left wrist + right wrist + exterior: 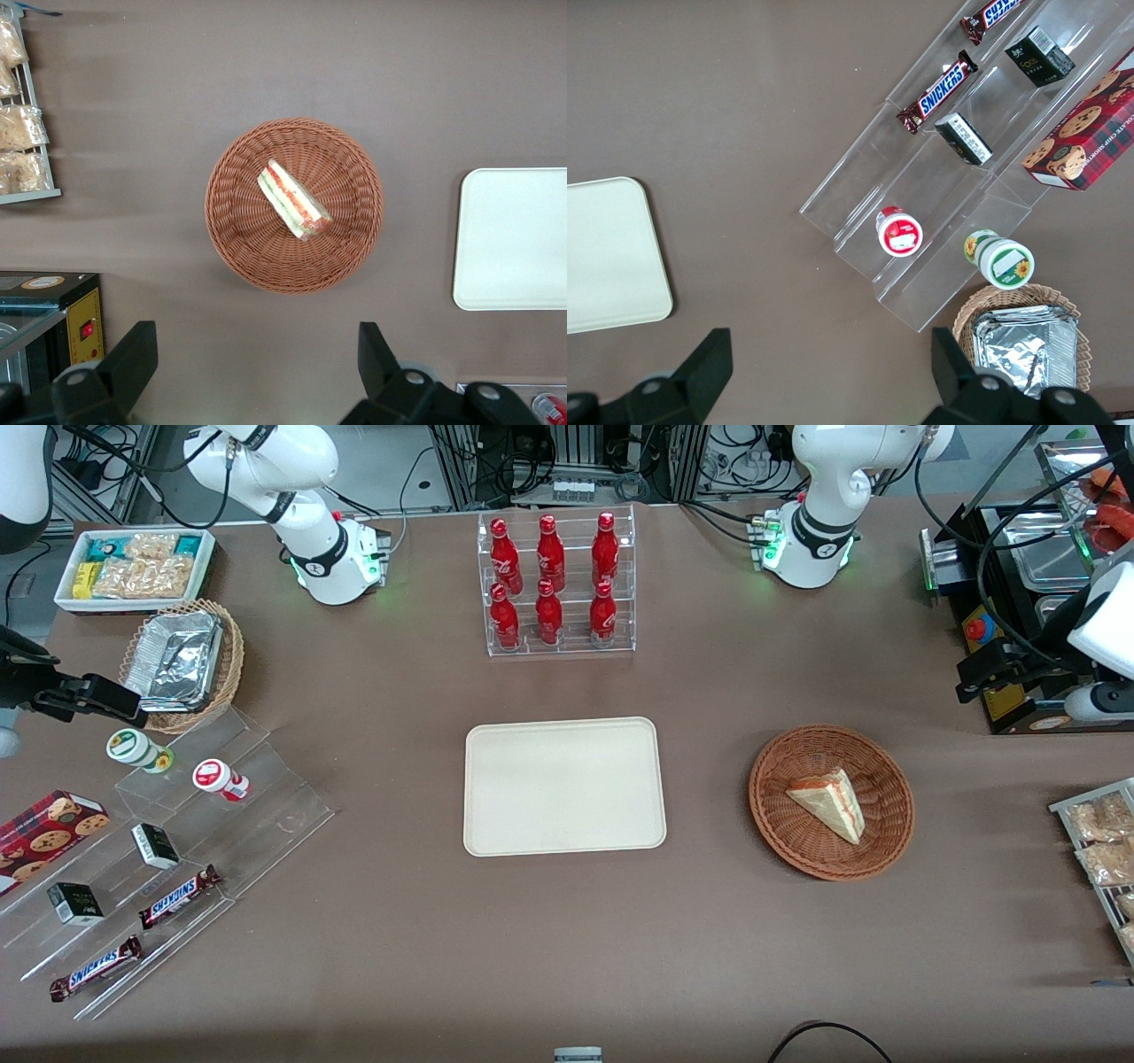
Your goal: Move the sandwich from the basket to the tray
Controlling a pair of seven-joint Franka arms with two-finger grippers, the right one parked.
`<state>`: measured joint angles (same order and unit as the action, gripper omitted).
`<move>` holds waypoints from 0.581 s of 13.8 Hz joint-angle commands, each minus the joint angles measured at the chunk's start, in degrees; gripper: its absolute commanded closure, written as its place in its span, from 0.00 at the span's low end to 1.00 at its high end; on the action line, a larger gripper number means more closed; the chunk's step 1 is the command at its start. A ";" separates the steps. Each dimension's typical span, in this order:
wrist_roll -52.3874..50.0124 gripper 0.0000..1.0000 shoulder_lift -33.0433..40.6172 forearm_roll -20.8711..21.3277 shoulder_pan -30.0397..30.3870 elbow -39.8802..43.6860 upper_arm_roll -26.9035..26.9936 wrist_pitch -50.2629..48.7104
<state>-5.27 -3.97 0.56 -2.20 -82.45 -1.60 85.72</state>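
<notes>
Sandwich in basket, pick not yet begun; tray bare.

The sandwich lies on its side in the round wicker basket, right of centre in the front view, with its red and green filling edge showing in the wrist view. The cream tray sits at frame centre, well apart from the basket toward the parked arm's end. The gripper hangs high above the table near the basket, fingers spread wide, holding nothing. Judged step: approach. The next move calls for a descent onto the wedge, the jaws closing across its flat bread faces. Legible writing: "SNICKERS" on two bars, lower left.
</notes>
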 commanded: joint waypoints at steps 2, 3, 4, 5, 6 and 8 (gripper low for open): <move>1.14 0.00 0.81 0.14 -0.44 -1.14 0.37 -0.73; 1.14 0.00 0.72 0.14 -0.44 -1.31 0.36 -0.82; 1.49 0.00 0.72 0.23 -0.44 -1.40 0.36 -0.91; 1.49 0.00 0.72 0.23 -0.44 -2.62 0.19 -0.74; 1.49 0.00 0.81 0.31 -0.44 -4.20 0.10 0.31; 0.44 0.00 0.89 0.40 -0.44 -6.83 0.10 2.68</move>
<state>-4.80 -3.98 0.55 -2.23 -86.11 -1.68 86.22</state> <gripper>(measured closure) 0.000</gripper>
